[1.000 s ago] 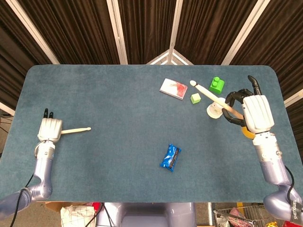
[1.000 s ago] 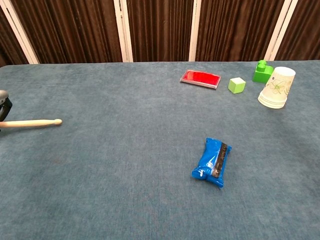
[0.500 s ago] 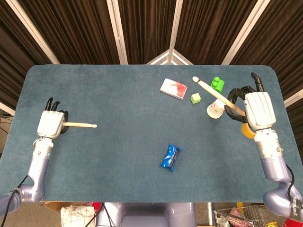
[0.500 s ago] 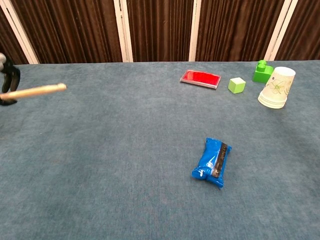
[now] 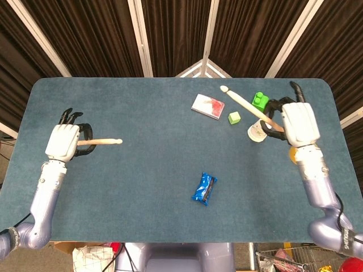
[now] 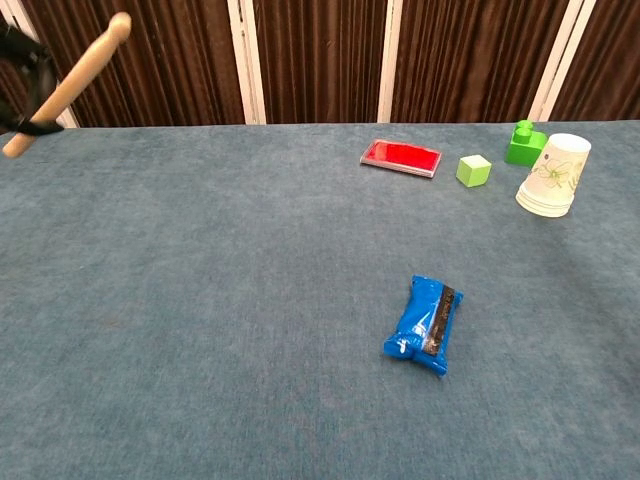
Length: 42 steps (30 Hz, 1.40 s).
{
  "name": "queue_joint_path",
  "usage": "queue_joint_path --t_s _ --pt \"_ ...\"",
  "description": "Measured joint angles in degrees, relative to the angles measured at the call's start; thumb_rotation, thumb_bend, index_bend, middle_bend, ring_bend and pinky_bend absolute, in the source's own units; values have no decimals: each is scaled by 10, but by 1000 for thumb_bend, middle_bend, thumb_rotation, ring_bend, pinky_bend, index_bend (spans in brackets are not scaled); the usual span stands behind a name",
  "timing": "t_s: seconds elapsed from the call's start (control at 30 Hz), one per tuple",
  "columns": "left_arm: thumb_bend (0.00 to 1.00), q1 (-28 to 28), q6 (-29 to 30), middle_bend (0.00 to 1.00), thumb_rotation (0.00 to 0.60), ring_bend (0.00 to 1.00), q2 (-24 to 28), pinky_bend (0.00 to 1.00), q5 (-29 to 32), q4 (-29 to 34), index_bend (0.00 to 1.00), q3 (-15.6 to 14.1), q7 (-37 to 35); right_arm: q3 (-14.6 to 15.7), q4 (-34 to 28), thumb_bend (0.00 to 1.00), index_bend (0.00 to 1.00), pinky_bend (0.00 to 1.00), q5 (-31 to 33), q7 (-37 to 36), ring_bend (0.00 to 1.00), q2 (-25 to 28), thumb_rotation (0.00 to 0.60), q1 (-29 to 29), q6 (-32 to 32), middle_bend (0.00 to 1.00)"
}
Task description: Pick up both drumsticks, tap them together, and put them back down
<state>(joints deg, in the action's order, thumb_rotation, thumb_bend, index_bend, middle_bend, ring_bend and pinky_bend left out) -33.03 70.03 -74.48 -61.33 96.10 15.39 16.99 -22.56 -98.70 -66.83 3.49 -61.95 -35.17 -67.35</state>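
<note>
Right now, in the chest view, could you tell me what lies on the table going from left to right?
Red flat packet → blue snack packet → light green cube → green toy brick → paper cup.

Only lettering I can spot from my end is on the right arm (image 5: 347, 243) near its base, at the table's near right corner, and it's too small to make out. The blue packet (image 6: 424, 325) shows nothing readable.
</note>
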Motion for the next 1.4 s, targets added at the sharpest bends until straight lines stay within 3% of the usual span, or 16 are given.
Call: queue_joint_path --t_s 0.17,0.37,0.9,1.4 --pt "381 -23 -8 611 600 163 10 30 67 73 638 34 43 -12 -16 471 719 39 6 -9 461 -12 600 -25 21 660" --pt "381 -53 -10 611 600 163 -6 30 111 109 639 51 72 -12 -25 470 719 39 7 -3 461 -33 600 -53 43 660" --pt "380 -123 24 612 600 163 -81 30 177 114 640 69 153 -9 46 474 719 39 55 74 461 -130 600 -138 80 660" --pt "380 -152 45 617 600 163 -114 30 228 93 645 114 138 -20 29 477 719 39 43 16 461 -123 600 -135 74 660"
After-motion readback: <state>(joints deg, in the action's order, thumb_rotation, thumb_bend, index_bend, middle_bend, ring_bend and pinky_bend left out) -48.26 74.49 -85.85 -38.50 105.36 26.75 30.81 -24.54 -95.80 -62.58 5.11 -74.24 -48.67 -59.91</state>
